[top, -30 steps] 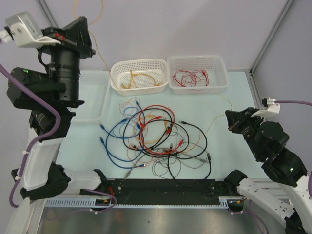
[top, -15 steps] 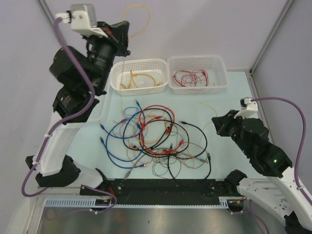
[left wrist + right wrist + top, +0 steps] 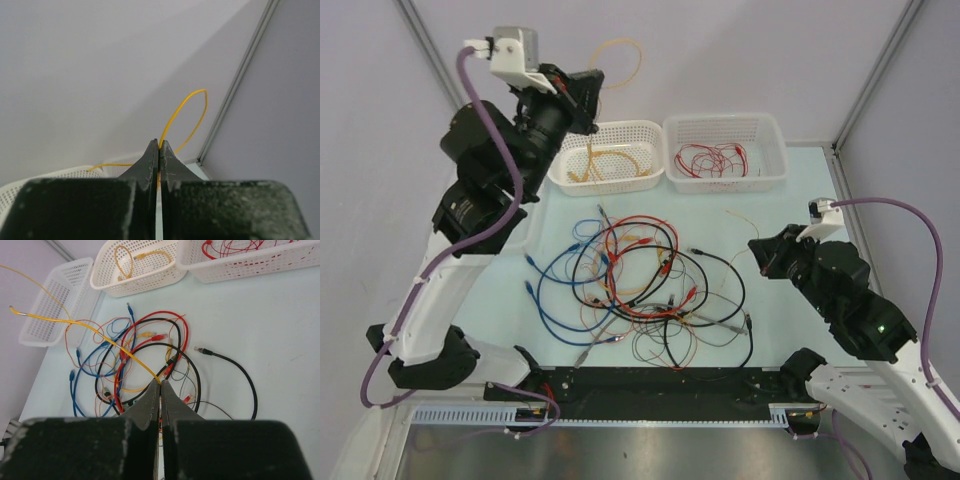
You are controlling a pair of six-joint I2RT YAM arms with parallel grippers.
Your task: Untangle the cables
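Observation:
The cables (image 3: 640, 285) lie in a tangled heap of red, blue, black and thin orange loops mid-table, also seen in the right wrist view (image 3: 145, 350). My left gripper (image 3: 592, 82) is raised high above the back left basket, shut on a thin yellow cable (image 3: 192, 107) that loops up past its fingertips (image 3: 159, 145). My right gripper (image 3: 754, 248) hovers well above the table at the right side of the heap, shut on a yellow cable (image 3: 100, 332) that runs off to the left over the tangle. Whether both hold the same cable I cannot tell.
A white basket (image 3: 605, 132) with yellow cables and a white basket (image 3: 725, 125) with red cables stand at the back. An empty white basket (image 3: 52, 305) sits at the left, mostly hidden behind the left arm from above. A black rail (image 3: 660, 382) runs along the near edge.
The left arm has swung right, carrying the yellow cable down toward the back left basket. The right gripper has moved left toward the heap. Both stay shut.

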